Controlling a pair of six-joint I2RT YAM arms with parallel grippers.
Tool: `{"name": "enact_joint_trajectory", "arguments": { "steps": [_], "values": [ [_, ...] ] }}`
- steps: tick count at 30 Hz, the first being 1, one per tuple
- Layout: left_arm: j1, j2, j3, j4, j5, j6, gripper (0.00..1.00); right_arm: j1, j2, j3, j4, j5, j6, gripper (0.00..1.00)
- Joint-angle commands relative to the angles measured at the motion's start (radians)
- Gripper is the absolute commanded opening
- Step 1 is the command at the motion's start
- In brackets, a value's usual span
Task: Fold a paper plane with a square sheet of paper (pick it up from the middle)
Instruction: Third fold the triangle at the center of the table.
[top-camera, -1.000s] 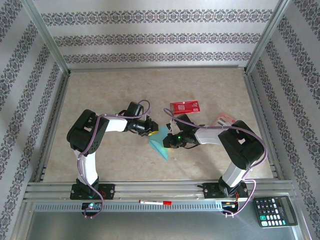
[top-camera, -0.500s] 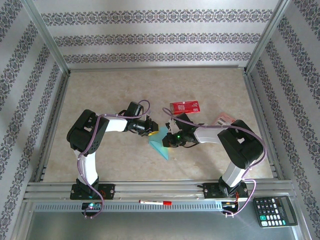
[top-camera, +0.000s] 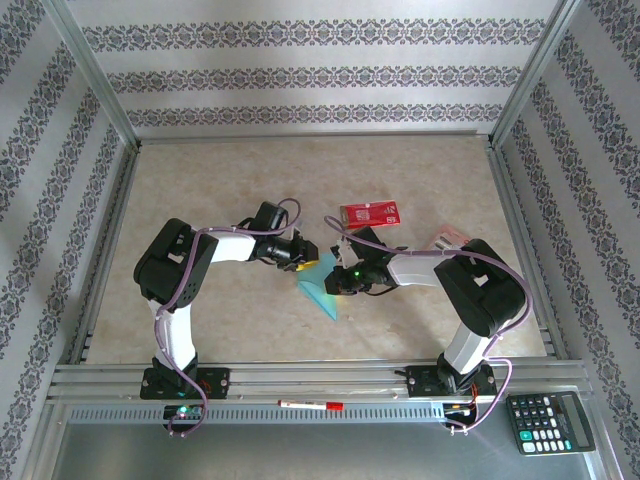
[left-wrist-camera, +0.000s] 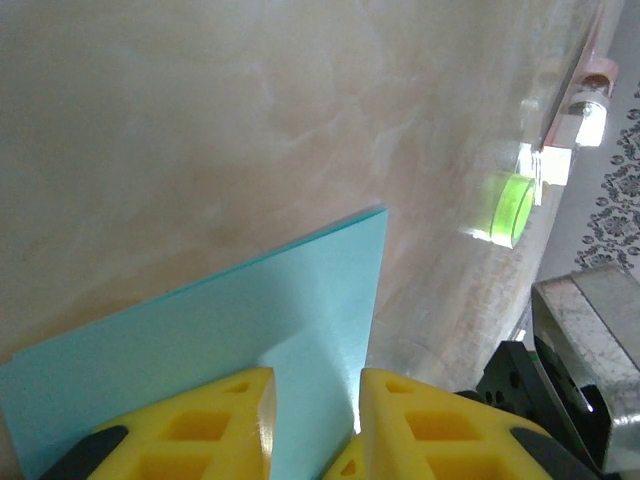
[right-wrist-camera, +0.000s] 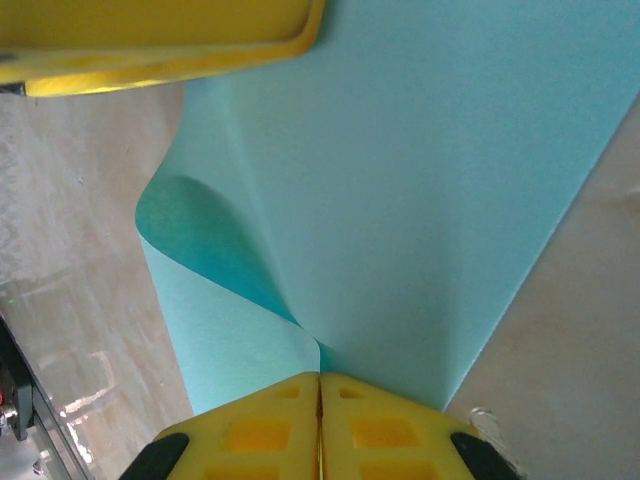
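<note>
Left of centre in the top view, the left gripper (top-camera: 310, 254) reaches in towards the sheet of paper (top-camera: 322, 292). In its wrist view the two yellow fingers (left-wrist-camera: 225, 415) stand apart with blue paper showing through the gap, so the jaws are parted and pinch nothing; whether a pad brushes the sheet I cannot tell.

The sheet lies on the marbled table (top-camera: 200, 180) at the middle of the frame, between the two grippers. It is partly folded into a pointed wedge whose tip aims at the lower edge of the picture.

Just right of it, the right gripper (right-wrist-camera: 320, 380) is closed with its fingers pressed flat together, and a curled flap and crease of the sheet run into that seam, so it appears clamped on the paper.

Above and to the right lies a red packet (top-camera: 370, 214), apart from the sheet.

The paper looks very light, thin and limp. It bows wherever it is unsupported, and will likely slide on the smooth table and crumple under a hard pull. The sounder hold is probably on a doubled layer beside the crease, near the middle, with one arm pinning the sheet down.
</note>
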Motion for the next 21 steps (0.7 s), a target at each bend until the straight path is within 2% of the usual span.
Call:
{"name": "enact_joint_trajectory", "arguments": {
  "steps": [1, 8, 12, 13, 18, 21],
  "values": [
    [-0.007, -0.021, 0.023, -0.067, -0.037, 0.015, 0.32, 0.011, 0.012, -0.005, -0.052, 0.043, -0.025, 0.09],
    [-0.004, -0.134, 0.001, -0.091, -0.066, 0.012, 0.46, 0.020, 0.013, -0.021, -0.049, 0.057, -0.015, 0.08],
    [-0.003, -0.226, -0.070, -0.098, -0.102, -0.001, 0.47, 0.026, 0.015, -0.019, -0.046, 0.059, -0.012, 0.08],
    [-0.004, -0.251, -0.098, -0.094, -0.109, -0.012, 0.45, 0.026, 0.015, -0.020, -0.046, 0.059, -0.011, 0.08],
    [-0.048, -0.327, -0.221, -0.002, -0.086, -0.089, 0.21, 0.028, 0.013, -0.024, -0.044, 0.063, -0.011, 0.08],
    [-0.100, -0.316, -0.222, 0.039, -0.072, -0.113, 0.14, 0.029, 0.013, -0.027, -0.041, 0.064, -0.007, 0.08]
  ]
}}
